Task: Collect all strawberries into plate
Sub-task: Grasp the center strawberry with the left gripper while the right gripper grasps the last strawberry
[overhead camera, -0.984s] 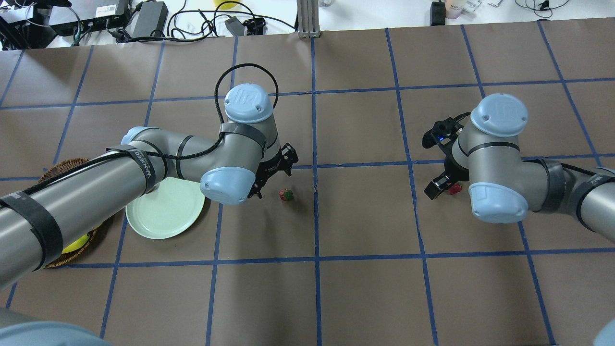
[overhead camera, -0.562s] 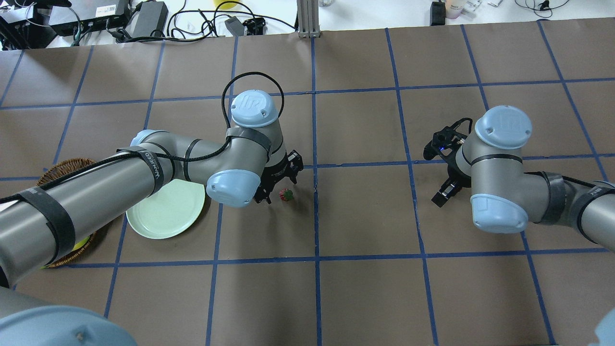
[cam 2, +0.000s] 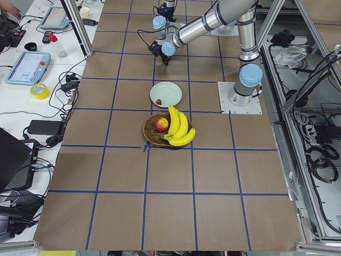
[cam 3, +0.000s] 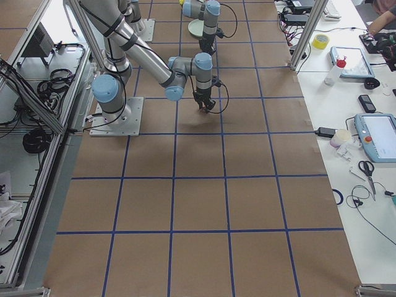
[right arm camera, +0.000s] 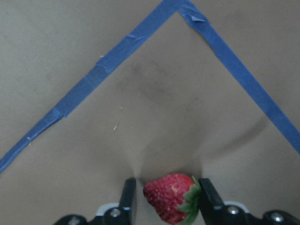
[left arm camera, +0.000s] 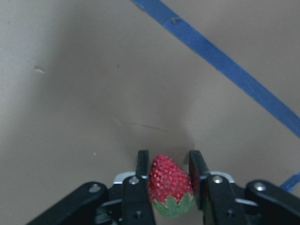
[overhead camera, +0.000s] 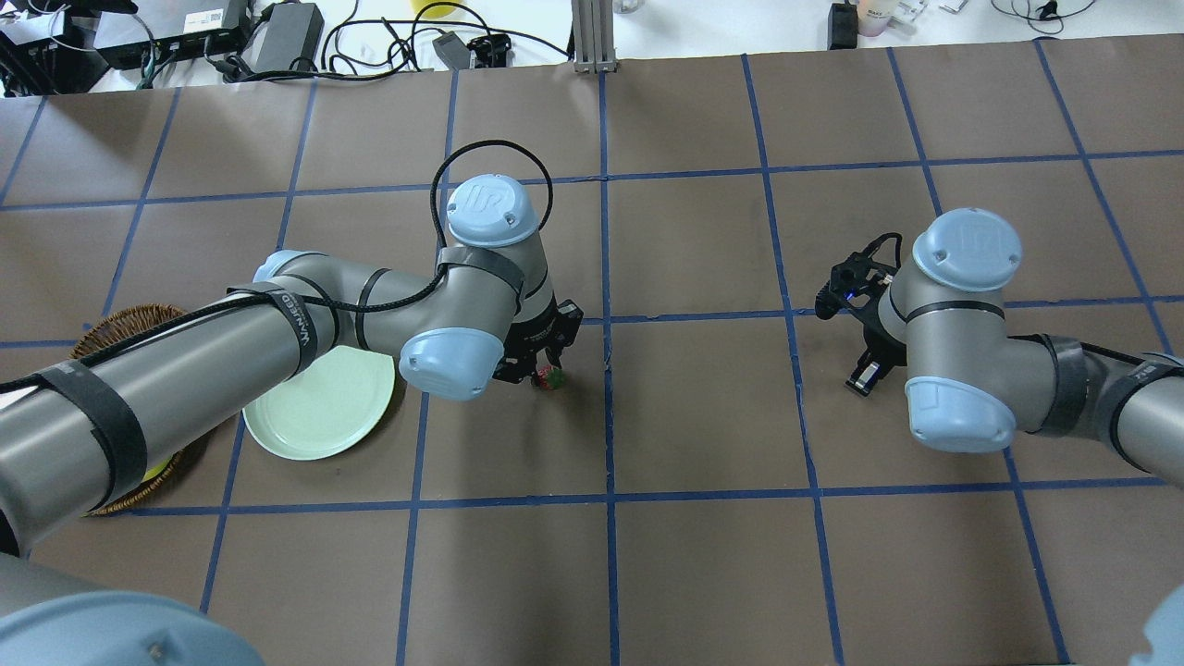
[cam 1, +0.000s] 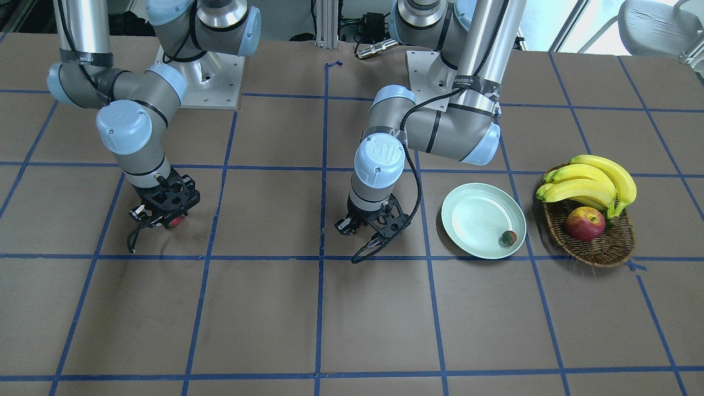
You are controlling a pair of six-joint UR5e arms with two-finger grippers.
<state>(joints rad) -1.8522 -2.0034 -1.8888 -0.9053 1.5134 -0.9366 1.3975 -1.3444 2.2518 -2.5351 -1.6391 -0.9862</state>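
**Both grippers got down onto their berries**

And there it was: a second earlier the left gripper [left arm camera: 168, 160] had stood short of its target, with the berry lying bare on the worktop [overhead camera: 703, 416] just off its fingertips. Now the first strawberry [left arm camera: 169, 185] sat right between the fingers, green cap toward the palm. Both pads looked pressed to its sides, a pinch by the look of it, though the berry had not left the worktop.

Over on the other side, the right gripper [right arm camera: 167, 183] had shifted across too. The second strawberry [right arm camera: 171, 197], which had peeked out beside it a second before, was now inside the span. That gripper was spread wider than the fruit: one finger was close against the leafy end, with a gap showing at the other, so no pinch yet.

The third strawberry [cam 1: 507, 237] lay in the plate [cam 1: 473, 209], which was just beside the left gripper and well apart from the right.

So one was home, and two more looked ready to be carried over.
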